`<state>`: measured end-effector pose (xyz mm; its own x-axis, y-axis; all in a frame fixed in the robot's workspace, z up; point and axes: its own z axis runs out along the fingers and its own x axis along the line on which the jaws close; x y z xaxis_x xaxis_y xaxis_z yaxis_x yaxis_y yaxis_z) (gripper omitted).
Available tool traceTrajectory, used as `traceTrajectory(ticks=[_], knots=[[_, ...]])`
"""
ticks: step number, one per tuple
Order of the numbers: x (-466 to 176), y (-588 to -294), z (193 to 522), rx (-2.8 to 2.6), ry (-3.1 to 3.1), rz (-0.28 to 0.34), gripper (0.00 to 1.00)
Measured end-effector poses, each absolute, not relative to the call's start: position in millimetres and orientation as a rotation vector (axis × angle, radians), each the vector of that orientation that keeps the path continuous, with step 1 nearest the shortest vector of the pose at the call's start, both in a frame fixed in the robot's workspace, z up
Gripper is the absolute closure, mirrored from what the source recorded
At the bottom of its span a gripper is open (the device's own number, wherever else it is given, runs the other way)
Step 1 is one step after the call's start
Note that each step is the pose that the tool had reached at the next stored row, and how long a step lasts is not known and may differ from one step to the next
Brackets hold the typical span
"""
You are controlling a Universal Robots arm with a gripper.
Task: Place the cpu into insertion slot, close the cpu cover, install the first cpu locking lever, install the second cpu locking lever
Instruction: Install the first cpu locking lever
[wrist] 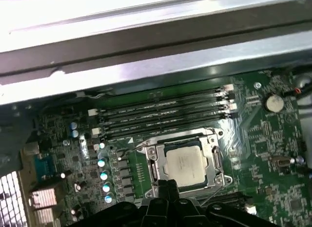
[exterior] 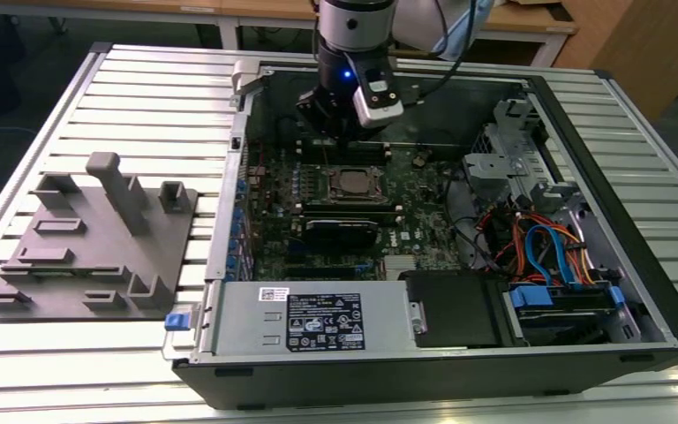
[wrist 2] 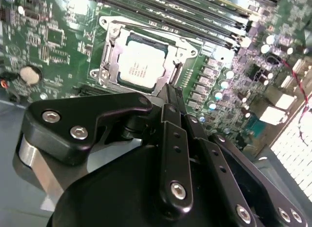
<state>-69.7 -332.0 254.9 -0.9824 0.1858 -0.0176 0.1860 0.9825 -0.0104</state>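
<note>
Crowding the foreground of both wrist views, the black-linked tool (wrist 2: 170,97) hides the near edge of the small, square, silver-framed insertion slot (wrist 2: 148,40). Whether the thin wire levers are latched there is hard to make out. The tool's fingertips look pressed together with nothing between them, and they hang just beside the socket; contact with it cannot be judged. The flat square cpu (wrist 2: 141,67), dull silver-grey on top, sits in the slot. The thin silvery cpu cover (wrist 2: 109,51) lies flat around it, with the chip showing through the window.

Over to the exterior view: the silver-and-black arm (exterior: 351,35) comes down steeply into the far end of the open black computer case (exterior: 433,380), its wrist over the green circuit board (exterior: 274,221). Long narrow black memory slots (wrist: 165,114) run just beyond the socket. Coloured cables (exterior: 539,243) bunch towards the exterior view's right. On its left, a grey moulded fixture tray (exterior: 92,256) rests on the slatted metal bench (exterior: 151,97).
</note>
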Motion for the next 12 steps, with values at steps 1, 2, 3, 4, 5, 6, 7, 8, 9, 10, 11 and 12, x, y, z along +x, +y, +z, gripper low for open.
traceTrajectory(ticks=[1,2,3,4,5,6,7,8,9,10,11,12], knots=[[-69.8,-332.0,254.6,0.264,3.114,-0.019,0.90],[-69.8,-332.0,254.2,0.236,3.116,-0.018,0.90],[-69.8,-332.0,253.9,0.209,3.118,-0.018,0.90],[-69.8,-332.1,253.5,0.179,3.119,-0.018,0.90],[-69.8,-332.1,253.4,0.153,3.121,-0.018,0.90],[-69.8,-332.1,253.2,0.133,3.122,-0.018,0.90],[-70.6,-332.0,253.0,0.126,3.122,-0.017,0.90],[-71.6,-331.9,252.8,0.125,3.121,-0.017,0.90],[-73.0,-331.9,252.8,0.125,3.121,-0.017,0.90],[-76.8,-331.8,252.7,0.124,3.120,-0.017,0.90],[-81.0,-331.8,252.6,0.124,3.118,-0.017,0.90],[-84.9,-331.8,252.6,0.125,3.116,-0.016,0.90]])
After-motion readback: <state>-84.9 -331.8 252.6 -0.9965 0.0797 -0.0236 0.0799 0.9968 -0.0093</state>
